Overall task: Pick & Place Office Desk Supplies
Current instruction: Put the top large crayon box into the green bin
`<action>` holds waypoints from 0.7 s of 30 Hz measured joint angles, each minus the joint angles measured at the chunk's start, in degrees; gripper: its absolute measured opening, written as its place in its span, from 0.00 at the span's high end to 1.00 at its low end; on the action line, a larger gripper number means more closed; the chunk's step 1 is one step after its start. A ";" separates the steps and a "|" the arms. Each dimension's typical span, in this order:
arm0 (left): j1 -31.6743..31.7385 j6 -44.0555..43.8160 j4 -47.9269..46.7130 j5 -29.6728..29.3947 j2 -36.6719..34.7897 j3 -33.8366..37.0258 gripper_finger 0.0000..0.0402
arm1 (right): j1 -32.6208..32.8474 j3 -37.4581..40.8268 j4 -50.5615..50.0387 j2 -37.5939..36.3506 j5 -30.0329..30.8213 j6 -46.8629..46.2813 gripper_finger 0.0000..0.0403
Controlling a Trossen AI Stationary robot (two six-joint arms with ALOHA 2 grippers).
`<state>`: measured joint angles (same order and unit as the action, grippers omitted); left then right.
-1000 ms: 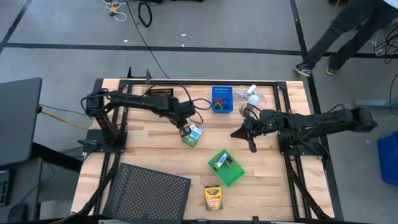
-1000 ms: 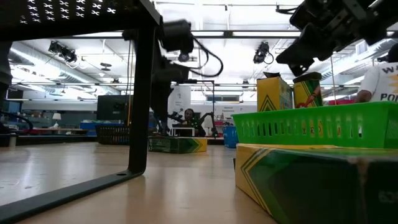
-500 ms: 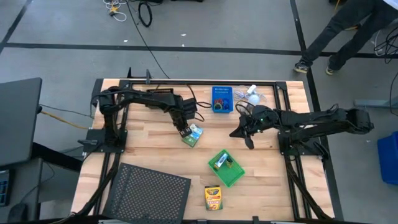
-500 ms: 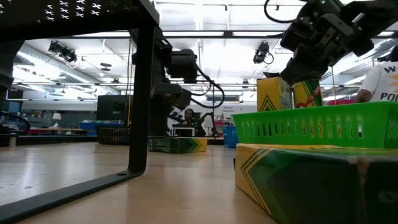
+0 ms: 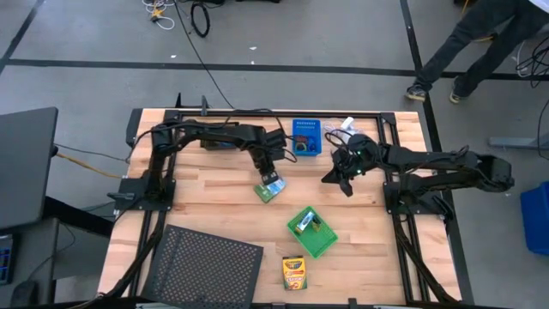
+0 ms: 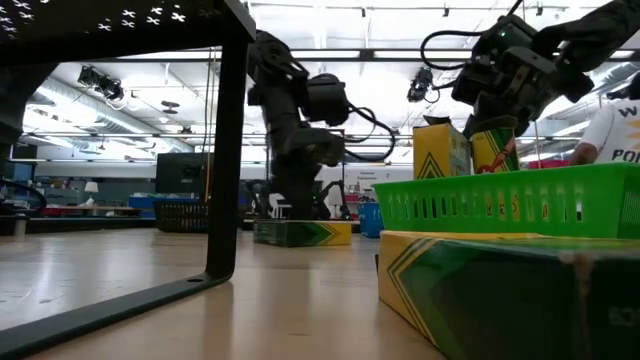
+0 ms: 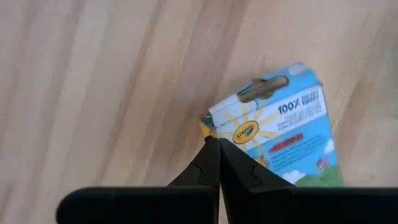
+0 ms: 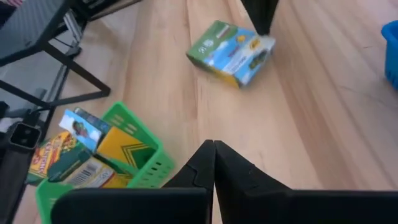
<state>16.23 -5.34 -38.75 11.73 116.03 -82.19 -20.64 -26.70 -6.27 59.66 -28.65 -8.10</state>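
Lying flat on bench [image 5: 206, 193], mid-table: green-white small box [image 5: 271, 188], not gripped. Left end effector [image 5: 268, 169] fingers pressed together, tip at box edge. Advice: spread fingers, straddle box's narrow sides, then lift toward green bin [image 5: 312, 230]. Right end effector [image 5: 340, 178] closed, empty, hovering near blue bin [image 5: 306, 137].

Wooden table [image 5: 206, 202]: bins, boxes, tray.

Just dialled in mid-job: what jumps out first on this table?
The left gripper, shut, points down at the edge of a green-and-blue crayon box lying flat mid-table. In front of it a green slotted plastic bin holds a few boxes. The right gripper, also shut and empty, hovers right of centre.
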 joint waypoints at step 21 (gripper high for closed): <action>-0.50 5.60 -10.70 -0.09 4.21 -13.16 1.00 | -4.02 0.00 -3.83 0.38 -5.93 1.77 0.98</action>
<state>15.72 0.26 -49.46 11.64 120.25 -95.35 -24.66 -26.70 -10.11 60.04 -34.57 -6.33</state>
